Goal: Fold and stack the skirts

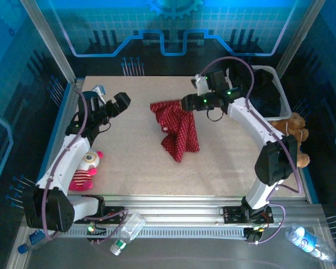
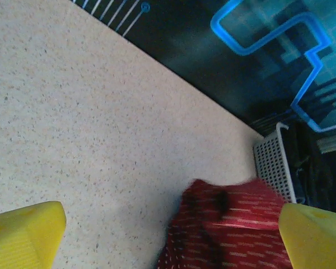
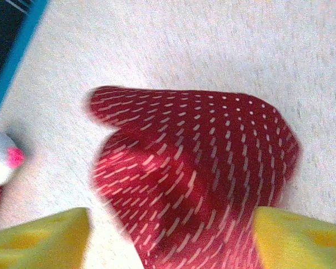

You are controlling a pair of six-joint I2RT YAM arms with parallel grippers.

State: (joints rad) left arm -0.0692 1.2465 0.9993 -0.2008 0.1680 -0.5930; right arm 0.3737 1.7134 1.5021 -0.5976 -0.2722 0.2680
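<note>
Right gripper [image 3: 171, 238] stands spread wide, released, the red dotted skirt [image 3: 196, 168] heaped on the table [image 3: 241, 45] just ahead of and between its fingers [image 3: 39, 241]. Its folds suggest light, limp cloth that will slump, so pinch a hem corner or waistband edge; no label or writing is readable.

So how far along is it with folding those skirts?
Barely started: nothing looks folded or stacked yet. The red dotted skirt lies crumpled mid-table, with the right gripper open at its far edge and the left gripper open, off the cloth. Folding it is left, plus what looks like dark cloth in the white basket.
</note>
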